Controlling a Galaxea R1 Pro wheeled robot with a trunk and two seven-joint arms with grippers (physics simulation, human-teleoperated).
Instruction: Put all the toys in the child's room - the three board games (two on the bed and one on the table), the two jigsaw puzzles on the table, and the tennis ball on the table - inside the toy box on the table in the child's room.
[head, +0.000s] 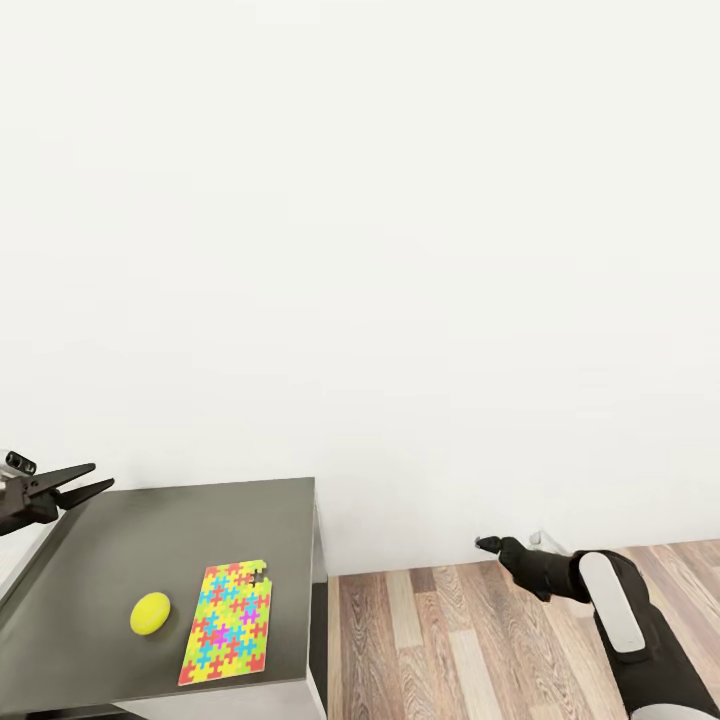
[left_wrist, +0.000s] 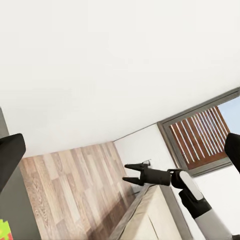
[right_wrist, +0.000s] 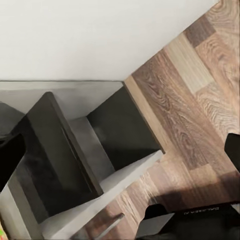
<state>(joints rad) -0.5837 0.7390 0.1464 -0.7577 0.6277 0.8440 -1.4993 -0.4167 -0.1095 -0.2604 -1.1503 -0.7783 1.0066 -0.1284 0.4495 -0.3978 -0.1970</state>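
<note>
A yellow tennis ball (head: 150, 613) lies on the lower dark grey section of the table (head: 200, 515). Just right of it lies a flat jigsaw puzzle (head: 228, 622) box covered in multicolour pieces; a corner of it also appears in the left wrist view (left_wrist: 4, 231). My left gripper (head: 92, 480) hovers open and empty over the table's far left corner, well behind the ball. My right gripper (head: 485, 544) hangs open and empty over the wood floor to the right of the table; it is also in the left wrist view (left_wrist: 127, 173). The toy box and the board games are out of view.
A plain white wall (head: 400, 250) rises straight behind the table. Wood-plank floor (head: 450, 640) lies to the table's right. The right wrist view looks down at the table's open, dark compartments. The left wrist view holds a window (left_wrist: 200, 135) and a beige, grey-edged surface (left_wrist: 152, 217).
</note>
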